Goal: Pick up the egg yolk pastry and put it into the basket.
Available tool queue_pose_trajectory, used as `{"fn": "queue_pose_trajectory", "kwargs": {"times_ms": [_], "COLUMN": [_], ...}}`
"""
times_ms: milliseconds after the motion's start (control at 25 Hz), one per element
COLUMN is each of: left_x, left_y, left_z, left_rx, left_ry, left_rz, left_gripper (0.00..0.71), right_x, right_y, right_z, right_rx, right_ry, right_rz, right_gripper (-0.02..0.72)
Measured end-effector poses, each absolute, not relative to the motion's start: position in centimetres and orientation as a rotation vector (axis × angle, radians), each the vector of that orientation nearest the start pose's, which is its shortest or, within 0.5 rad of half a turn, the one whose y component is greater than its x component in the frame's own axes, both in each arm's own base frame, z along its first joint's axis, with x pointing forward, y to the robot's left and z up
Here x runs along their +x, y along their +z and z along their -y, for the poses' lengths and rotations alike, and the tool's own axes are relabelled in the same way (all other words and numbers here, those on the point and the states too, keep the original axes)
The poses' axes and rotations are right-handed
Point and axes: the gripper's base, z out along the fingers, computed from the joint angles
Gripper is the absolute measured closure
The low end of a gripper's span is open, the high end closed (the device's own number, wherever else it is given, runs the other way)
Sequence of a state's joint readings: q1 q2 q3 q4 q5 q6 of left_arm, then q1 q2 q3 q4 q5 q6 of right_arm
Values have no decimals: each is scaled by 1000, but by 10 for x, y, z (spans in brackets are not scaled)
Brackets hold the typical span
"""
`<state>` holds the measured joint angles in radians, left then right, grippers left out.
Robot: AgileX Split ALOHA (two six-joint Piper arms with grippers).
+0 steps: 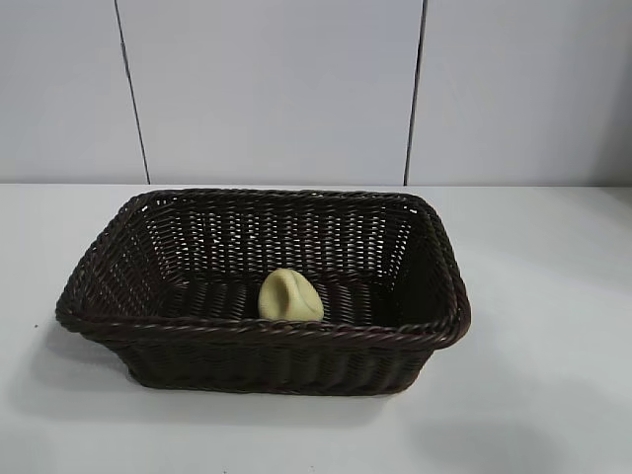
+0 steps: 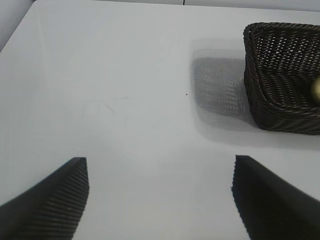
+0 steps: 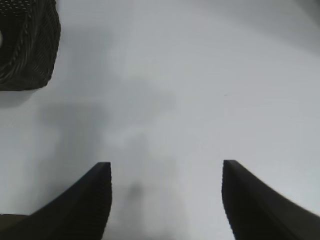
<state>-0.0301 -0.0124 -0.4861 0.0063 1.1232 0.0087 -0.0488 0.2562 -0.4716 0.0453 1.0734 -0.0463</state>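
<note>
Looks basically done: the egg yolk pastry (image 1: 290,295) is sitting inside the basket (image 1: 148,326), down by its near wall, around the middle. Both hands are off over bare tabletop (image 1: 553,375), left hand (image 2: 160,200) and right hand (image 3: 166,200) each spread wide with nothing between the fingers. Best move now, I'd say: keep the 2 arms clear of the rim.

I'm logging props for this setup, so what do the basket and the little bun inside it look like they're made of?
The basket looks like dark brown woven wicker, possibly plastic rattan: interlaced strands, a braided rim, a slight sheen. The egg yolk pastry looks like soft matte dough or a foam replica: pale yellow, dented, creased, no gloss. Both the left gripper and the right gripper hang open over bare table, away from the basket.
</note>
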Motion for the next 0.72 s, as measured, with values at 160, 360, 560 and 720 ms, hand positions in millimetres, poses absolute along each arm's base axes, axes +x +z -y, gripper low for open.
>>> {"fn": "queue_pose_trajectory", "kwargs": {"times_ms": [160,360,560,720], "left_x": [-8,-8,-8,-8], "left_y": [268,268,268,268], "left_z": [-1,-1,-1,-1], "left_rx": [40,40,40,40], "left_ry": [-5,-5,-5,-5], "left_rz": [-2108,-2108,-2108,-2108], "left_gripper": [139,139,139,139], "right_x": [24,3,-5,-5], "right_y": [266,268,268,268], "right_z": [-2,-3,-4,-4], "right_rx": [6,3,-2,-25], "right_ry": [6,-1,1,21], "right_rz": [-2266,-2126,-2074,-2075], "right_gripper": [239,239,239,239]}}
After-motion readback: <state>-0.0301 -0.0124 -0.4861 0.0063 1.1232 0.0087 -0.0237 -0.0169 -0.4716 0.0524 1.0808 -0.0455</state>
